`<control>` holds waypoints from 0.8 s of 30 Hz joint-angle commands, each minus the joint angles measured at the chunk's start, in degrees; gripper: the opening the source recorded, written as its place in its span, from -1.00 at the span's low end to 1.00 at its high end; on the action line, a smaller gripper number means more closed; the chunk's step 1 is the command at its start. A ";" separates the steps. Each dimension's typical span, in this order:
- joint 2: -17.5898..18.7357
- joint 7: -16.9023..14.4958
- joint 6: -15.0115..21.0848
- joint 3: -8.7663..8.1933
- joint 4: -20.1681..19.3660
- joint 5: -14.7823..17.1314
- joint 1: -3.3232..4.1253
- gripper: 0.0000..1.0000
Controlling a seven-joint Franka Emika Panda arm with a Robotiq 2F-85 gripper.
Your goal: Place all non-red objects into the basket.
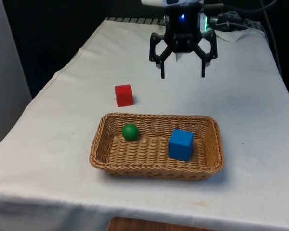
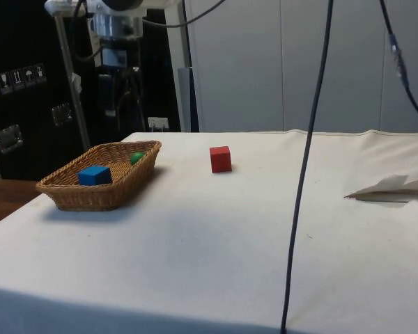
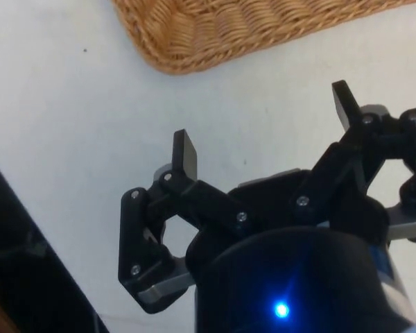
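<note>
Currently: claw (image 1: 183, 74) released, empty, raised over basket (image 1: 156, 171) | green ball (image 1: 130, 131) and blue cube (image 1: 181, 144) inside basket | red cube (image 1: 124, 95) outside, toward front view's left of claw | sorting looks complete.

One wicker basket (image 1: 204, 169) sits near the table's front edge. Two cubes: one blue cube (image 1: 181, 144) inside it and one red cube (image 1: 124, 95) on the cloth. One green ball (image 1: 130, 131), also in the basket.
</note>
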 commanded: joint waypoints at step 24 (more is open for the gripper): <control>-9.63 -0.17 2.41 2.12 -10.71 -2.23 0.23 1.00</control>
